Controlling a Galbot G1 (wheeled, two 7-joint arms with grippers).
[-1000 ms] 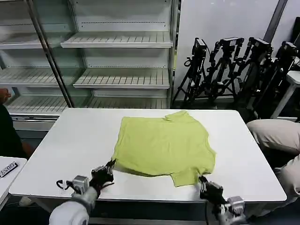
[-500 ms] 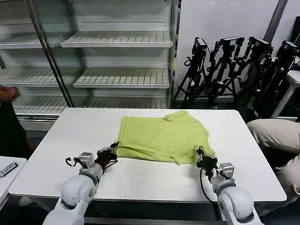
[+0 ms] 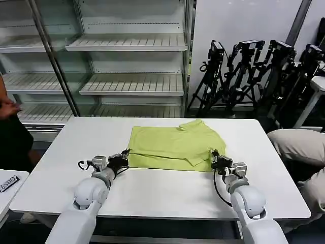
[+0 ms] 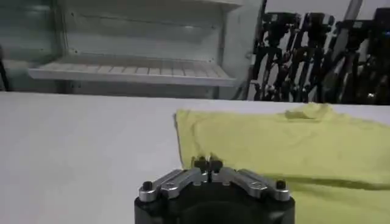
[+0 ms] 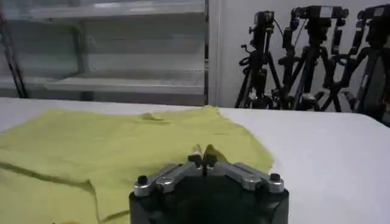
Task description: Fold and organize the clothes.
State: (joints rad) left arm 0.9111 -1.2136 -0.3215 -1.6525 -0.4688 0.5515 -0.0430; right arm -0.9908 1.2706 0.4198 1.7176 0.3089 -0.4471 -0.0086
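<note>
Left gripper [image 3: 123,157] and right gripper [image 3: 215,160] pinch the soft lime-green shirt's [image 3: 172,145] lifted edge; carry both corners evenly ahead toward the far edge.

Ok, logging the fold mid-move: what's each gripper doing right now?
Left gripper: shut on the lime-green soft short-sleeved shirt, at its near-left hem.
Right gripper: shut on its near-right edge.

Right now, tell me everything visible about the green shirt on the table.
The shirt is plain lime-green soft fabric with short sleeves, one of them at its far edge. It lies on the white table, its near part folded back over the rest, making a doubled layer along the front. The left end effector is shut on the fold's left corner, and the right end effector is shut on its right corner. Light wrinkles run along the fold.
</note>
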